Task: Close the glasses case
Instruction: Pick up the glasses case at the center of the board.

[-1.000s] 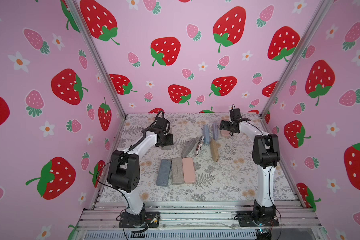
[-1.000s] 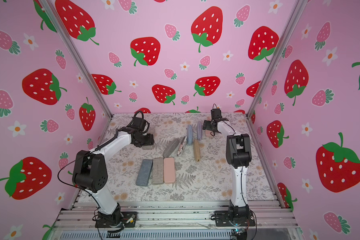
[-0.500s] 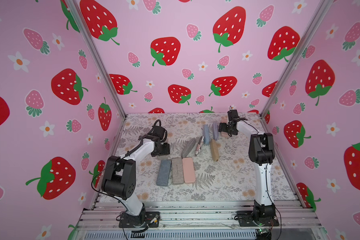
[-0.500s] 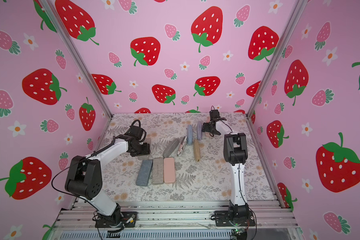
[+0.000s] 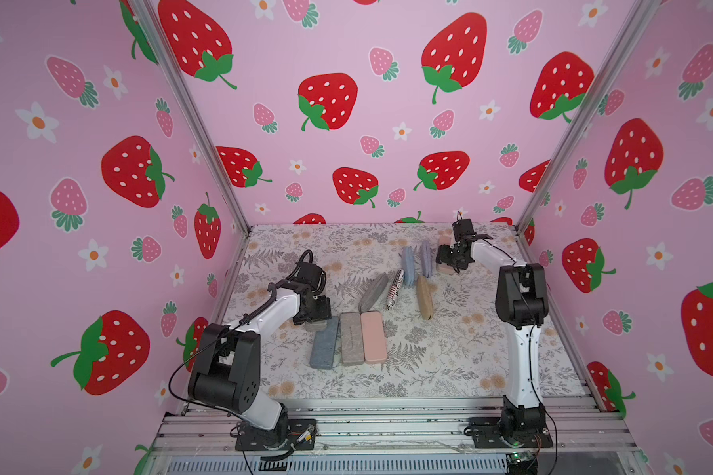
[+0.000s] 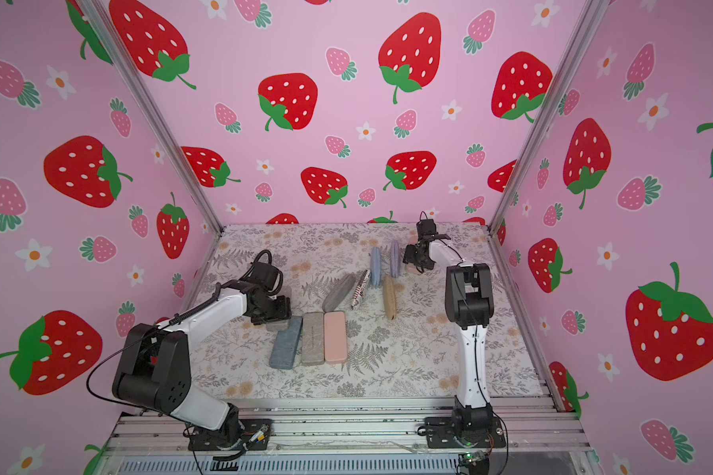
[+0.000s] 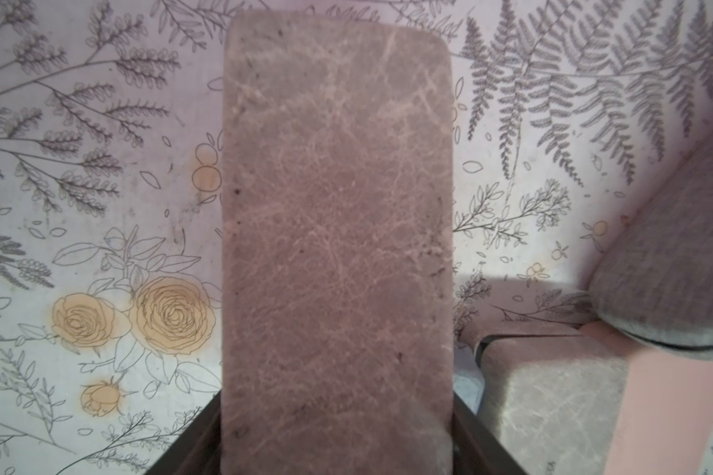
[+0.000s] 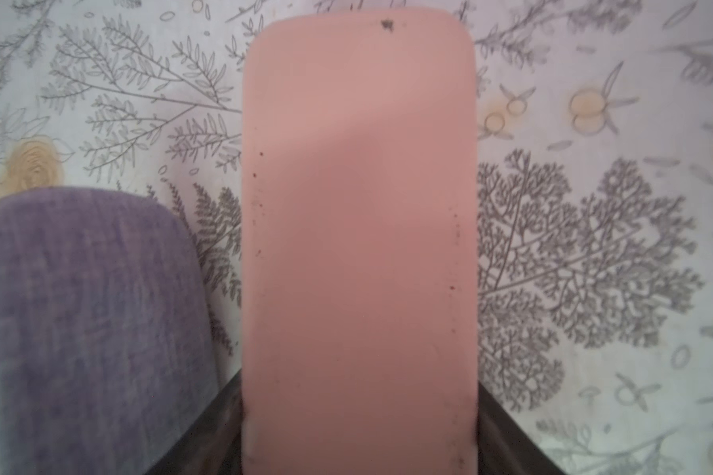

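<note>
A brown glasses case (image 7: pixel 338 214) lies lengthwise between my left gripper's (image 7: pixel 338 444) dark fingers (image 7: pixel 198 436), which press on both its long sides. In both top views this gripper (image 5: pixel 315 314) sits low at the back end of a row of three cases, and the brown case (image 5: pixel 315 327) peeks out under it. A pink glasses case (image 8: pixel 359 205) fills the right wrist view, with my right gripper (image 8: pixel 359 436) shut on its long sides. That gripper (image 5: pixel 449 263) is at the back right of the mat. Both cases show flat lids with no gap in sight.
A blue case (image 5: pixel 324 343), a grey case (image 5: pixel 351 338) and a pink case (image 5: pixel 373 337) lie side by side mid-mat. Behind them lie soft pouches: grey (image 5: pixel 373 293), striped (image 5: pixel 394 294), tan (image 5: pixel 424 296), blue (image 5: pixel 407 265) and purple (image 8: pixel 87 329). Pink strawberry walls enclose the mat.
My left arm has drawn forward with the brown case, down to the back end of the three-case row. The right gripper's jaws have narrowed onto the pink case.
</note>
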